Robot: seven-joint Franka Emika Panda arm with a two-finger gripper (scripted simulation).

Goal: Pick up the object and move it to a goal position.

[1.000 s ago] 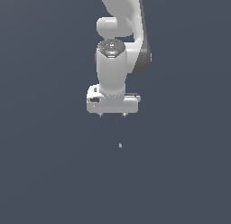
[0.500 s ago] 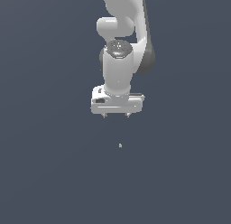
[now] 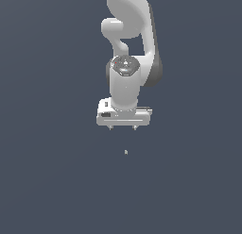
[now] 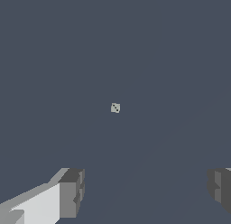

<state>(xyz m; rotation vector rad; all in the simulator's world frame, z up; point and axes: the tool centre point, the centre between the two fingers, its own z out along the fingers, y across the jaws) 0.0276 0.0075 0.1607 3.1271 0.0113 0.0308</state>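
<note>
White Franka Panda arm (image 3: 130,49) hanging over a plain dark grey-blue ground (image 3: 47,181). Its white two-fingered gripper (image 3: 123,128) points downward, jaws spread wide and empty. The tiny pale grey, dark-dotted, cube-like object (image 3: 125,152) lies on the ground below the gripper, apart from both fingertips (image 4: 72,191).

The object (image 3: 125,152) (image 4: 115,108) is a tiny pale grey cube with a few dark dots on its face, lying alone on the plain dark grey surface.

Open space all around the object (image 3: 125,152)
</note>
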